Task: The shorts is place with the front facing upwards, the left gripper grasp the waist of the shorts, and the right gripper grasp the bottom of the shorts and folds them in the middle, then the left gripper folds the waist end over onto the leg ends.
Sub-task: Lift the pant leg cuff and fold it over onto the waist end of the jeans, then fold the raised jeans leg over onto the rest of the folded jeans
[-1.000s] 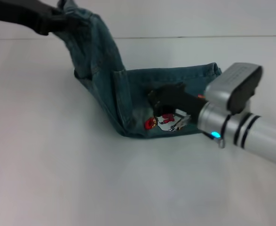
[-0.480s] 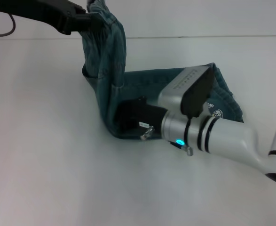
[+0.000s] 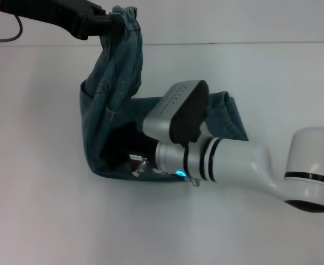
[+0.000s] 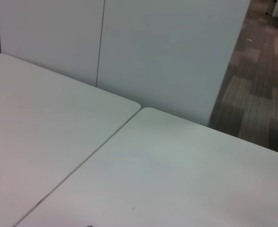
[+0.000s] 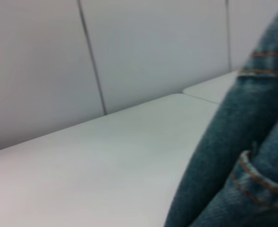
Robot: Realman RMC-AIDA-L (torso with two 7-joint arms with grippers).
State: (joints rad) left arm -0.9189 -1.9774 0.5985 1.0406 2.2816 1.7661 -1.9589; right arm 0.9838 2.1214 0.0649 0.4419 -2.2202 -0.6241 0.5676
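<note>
You're looking at the faded blue denim shorts (image 3: pixel 117 118) lying mid-frame on the white table (image 3: pixel 40 193), with the left gripper (image 3: pixel 98 23), a black two-pronged claw on a black arm, pinching the gathered waist end up in the upper left. The right gripper (image 3: pixel 129 154), a black claw on a silver wrist, is sitting low against the denim, but I can't tell how its fingers stand. The long axis is running from that raised waist down toward the leg ends (image 3: pixel 230 113) at centre-right, so the waist is needing to travel rightward over them.
</note>
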